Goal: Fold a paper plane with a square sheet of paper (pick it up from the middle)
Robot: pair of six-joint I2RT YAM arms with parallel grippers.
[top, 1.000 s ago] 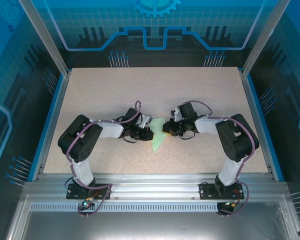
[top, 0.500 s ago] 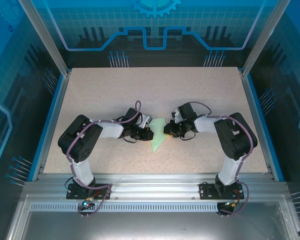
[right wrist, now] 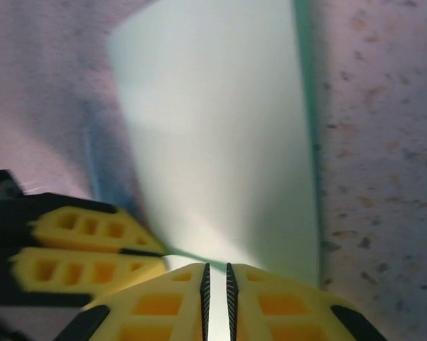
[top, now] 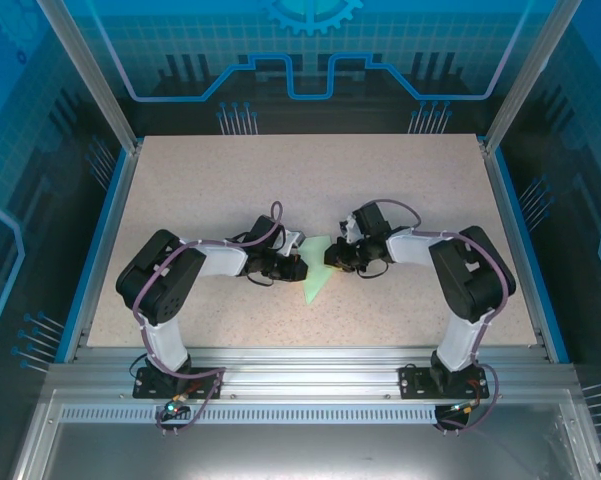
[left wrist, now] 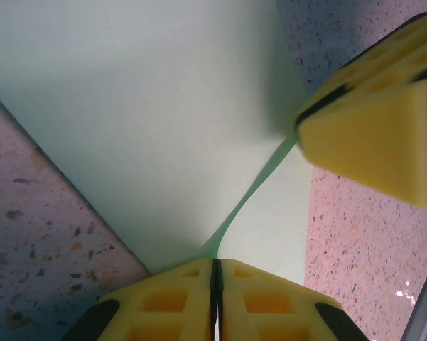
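1. We count one sheet of paper (top: 317, 278), pale mint green and already creased. It lies near the middle of the table (top: 230, 190), a little toward 6 o'clock from centre.
2. From above, the sheet is wide at its 12 o'clock end and narrows to a point at about 7 o'clock.
3. We count two arms, one bolted at each side of the table's 6 o'clock edge. Both bend inward, so the two grippers face each other across the sheet.
4. The left gripper (top: 300, 268) sits at the sheet's 9 o'clock edge. In its wrist view the two yellow fingers (left wrist: 177, 302) are pressed together, and a raised crease of the paper runs straight into their tips, so we read it as pinching the sheet.
5. The right gripper (top: 332, 262) sits at the sheet's 2 o'clock edge. In its wrist view its jaws stand a thin slit apart with pale paper in the slit, but it is not nipping the sheet.
6. In the left wrist view we see two layers of paper: a large upper flap lifted off a smaller part lying flat at 5 o'clock.
7. The two grippers are near each other, with the paper between them.
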